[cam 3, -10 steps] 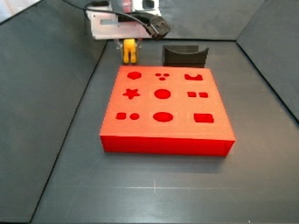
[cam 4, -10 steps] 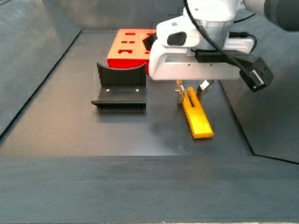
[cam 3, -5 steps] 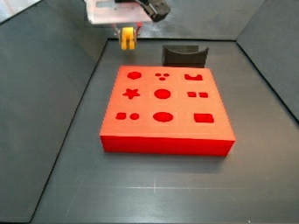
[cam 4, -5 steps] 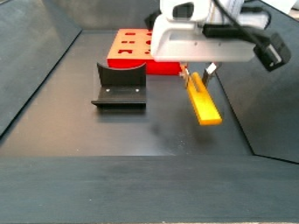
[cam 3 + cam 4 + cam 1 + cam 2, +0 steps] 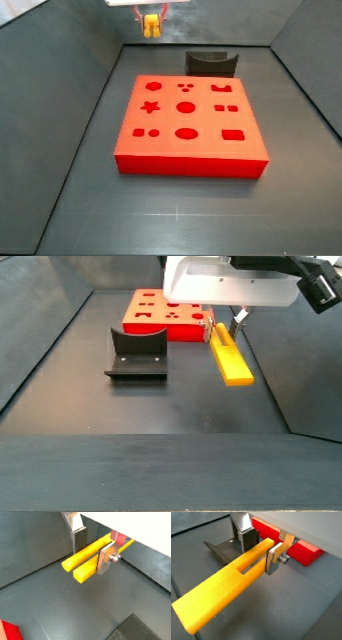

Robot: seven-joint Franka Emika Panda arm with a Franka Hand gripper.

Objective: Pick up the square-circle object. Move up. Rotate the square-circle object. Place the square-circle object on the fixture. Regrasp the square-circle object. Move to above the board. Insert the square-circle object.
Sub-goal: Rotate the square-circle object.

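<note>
Pincer (image 5: pixel 92 548) pinching the square-circle object (image 5: pixel 90 557) between its silver fingers (image 5: pixel 274 558), well above the desk (image 5: pixel 187 406). In a side view the yellow peg (image 5: pixel 229 356) hangs tilted in the air, touching nothing else. The fixture (image 5: pixel 136 353) stands on the desk just beside the board (image 5: pixel 187 123), whose shaped cut-outs hold nothing.
</note>
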